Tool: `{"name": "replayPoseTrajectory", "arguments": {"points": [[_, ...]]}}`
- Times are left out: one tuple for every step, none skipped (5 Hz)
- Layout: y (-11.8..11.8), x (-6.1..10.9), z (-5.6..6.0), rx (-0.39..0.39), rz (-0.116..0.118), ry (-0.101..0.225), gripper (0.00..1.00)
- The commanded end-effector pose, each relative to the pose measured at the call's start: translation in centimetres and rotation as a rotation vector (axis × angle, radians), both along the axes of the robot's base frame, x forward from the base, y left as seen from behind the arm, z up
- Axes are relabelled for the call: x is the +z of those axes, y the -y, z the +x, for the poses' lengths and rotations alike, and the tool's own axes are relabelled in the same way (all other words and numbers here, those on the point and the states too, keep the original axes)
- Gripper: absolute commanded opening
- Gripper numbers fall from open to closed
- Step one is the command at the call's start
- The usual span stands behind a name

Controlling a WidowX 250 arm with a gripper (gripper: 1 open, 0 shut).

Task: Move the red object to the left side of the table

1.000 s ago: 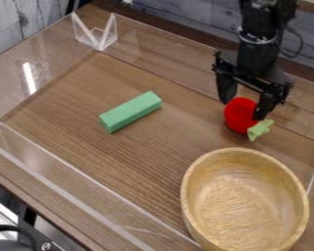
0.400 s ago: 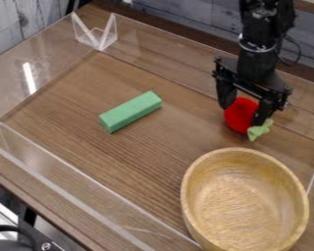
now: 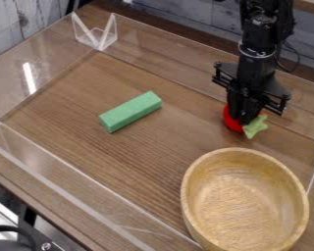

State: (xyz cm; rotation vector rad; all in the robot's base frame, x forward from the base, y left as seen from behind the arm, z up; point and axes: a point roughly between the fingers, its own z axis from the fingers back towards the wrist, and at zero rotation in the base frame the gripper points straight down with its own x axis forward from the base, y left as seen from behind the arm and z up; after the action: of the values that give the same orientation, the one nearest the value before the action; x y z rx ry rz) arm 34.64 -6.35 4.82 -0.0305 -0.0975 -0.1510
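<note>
Closing in from both sides since the earlier frames, the fingers of the gripper [image 3: 246, 112] are now drawing together over the red toy [image 3: 234, 125], and more of its red body is being hidden. The green block and the wooden bowl are keeping their earlier places.

Nearest the camera, the round wooden bowl [image 3: 191, 204] is sitting at the lower right of the view, its open top facing up and its pale inside showing. At the lower left corner, a dark cable [image 3: 8, 207] is curving beside the edge of the brown wood-grain table [image 3: 101, 162].

Farther in, the green block [image 3: 130, 112] is lying flat and slanting across the table, well apart from the bowl and to the left of the toy in the view. The red toy is resting on the right part of the table in the view, just beyond the bowl and apart from it, with its light green leafy tip [image 3: 255, 128] pointing toward the right. The gripper is pinching the toy between its dark fingers, which are covering much of it.

Above them, the black arm [image 3: 262, 41] is reaching down from the top of the view. Toward the far left corner, a clear plastic piece [image 3: 97, 33] is standing on the table.
</note>
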Motion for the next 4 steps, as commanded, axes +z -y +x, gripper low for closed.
{"name": "replayPoseTrajectory", "arguments": {"points": [[-0.7, 4.4, 1.2, 0.021, -0.024, 0.111, 0.0], [-1.0, 4.4, 1.4, 0.029, -0.023, 0.118, 0.0], [-0.5, 3.3, 2.0, 0.018, -0.019, 0.107, 0.0], [-0.2, 2.0, 2.3, 0.008, -0.015, 0.09, 0.0]]}}
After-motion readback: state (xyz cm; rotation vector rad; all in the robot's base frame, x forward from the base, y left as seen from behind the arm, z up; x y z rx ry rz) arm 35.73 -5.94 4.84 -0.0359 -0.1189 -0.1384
